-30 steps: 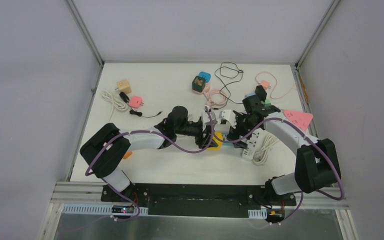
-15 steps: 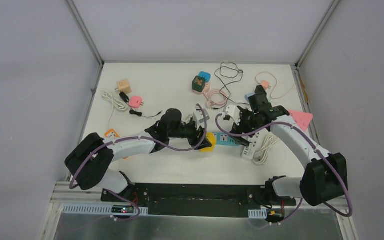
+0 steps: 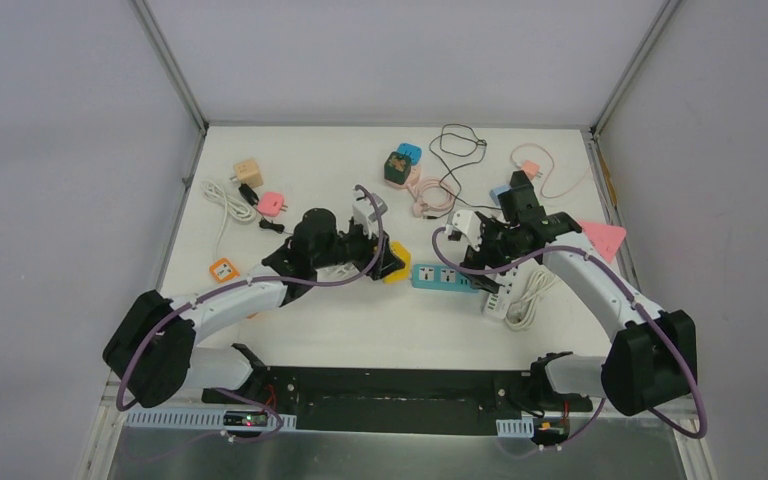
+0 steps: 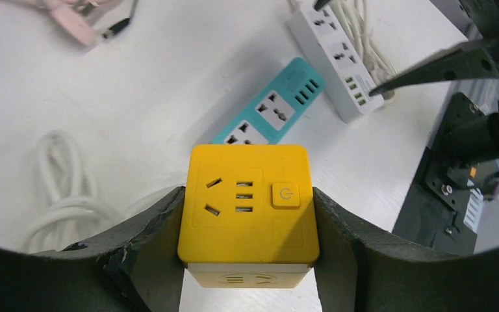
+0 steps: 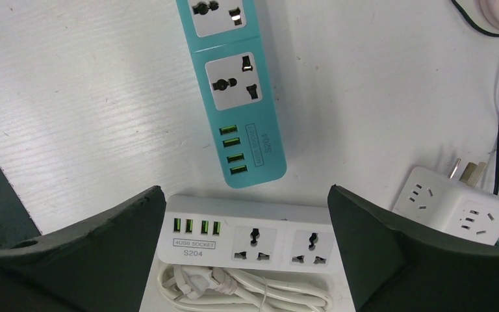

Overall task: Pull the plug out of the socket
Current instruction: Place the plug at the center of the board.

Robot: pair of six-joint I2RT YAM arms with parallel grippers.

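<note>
Yellow plastic cube plug (image 4: 247, 214) sits pinched between my left fingers (image 4: 146, 253), just beside but apart from the teal rectangular power strip (image 4: 269, 114); my right fingers (image 5: 97, 253) spread wide near that strip's USB end.

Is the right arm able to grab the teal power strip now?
Probably yes. The right pincer hangs open, the teal plastic power strip lies bare ahead of it, and the left pincer holds the yellow cube socket aside.

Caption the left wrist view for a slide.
Left gripper holds a yellow cube socket between its jaws; teal power strip and white power strip lie beyond.
</note>
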